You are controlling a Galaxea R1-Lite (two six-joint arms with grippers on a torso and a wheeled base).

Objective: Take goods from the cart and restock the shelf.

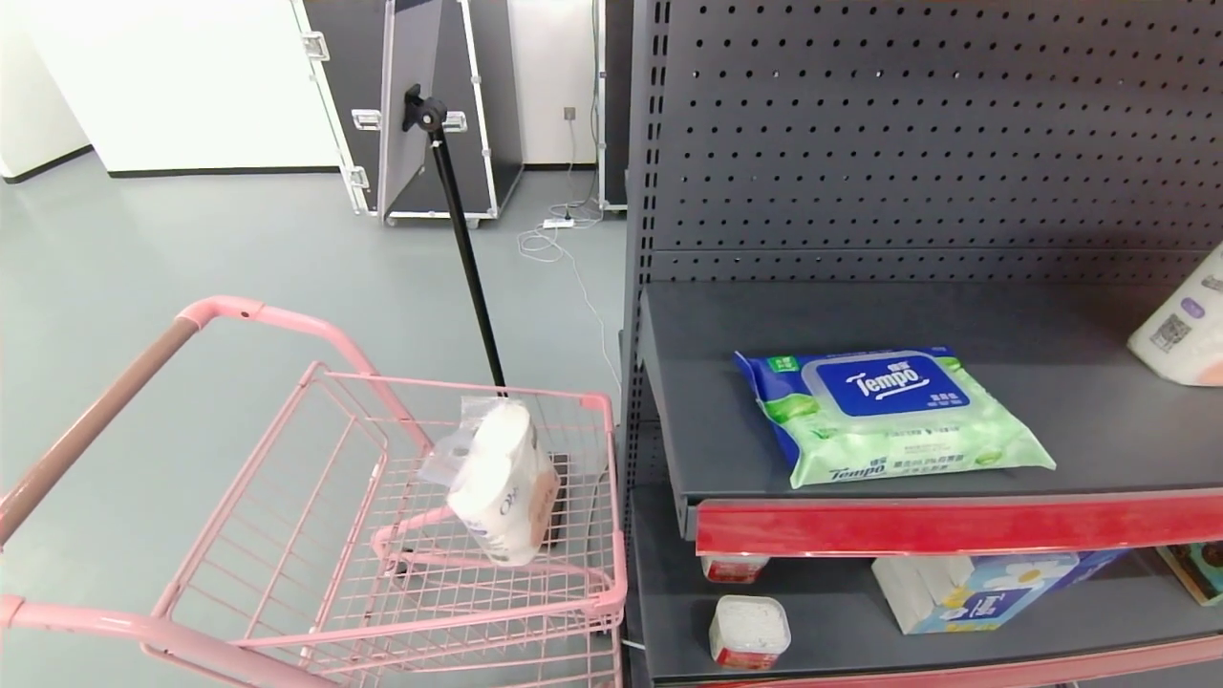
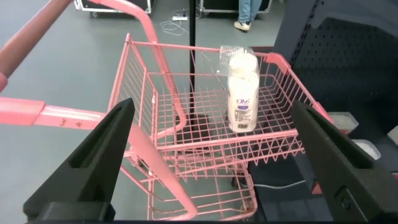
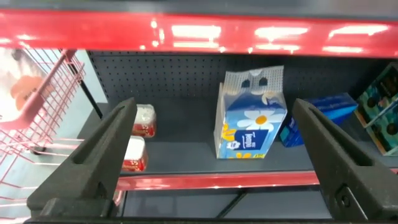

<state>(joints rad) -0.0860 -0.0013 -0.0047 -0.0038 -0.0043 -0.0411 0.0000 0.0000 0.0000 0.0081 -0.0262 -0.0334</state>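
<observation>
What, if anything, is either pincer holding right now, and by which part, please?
Nothing is held. The left pincer is open and facing the cart. The right pincer is open and facing the lower shelf.

I am seeing print on several packs, brand words left unread. Straight ahead of my left gripper, the roll pack standing in the cart is showing a short purple logo on its white wrap. Ahead of my right gripper, the blue tissue pack is carrying a white word under a daisy picture. On the shelf above that hand, the wipes pack is wearing a white logo word on its blue lid label, and the white pack farther right is showing a QR code.
</observation>
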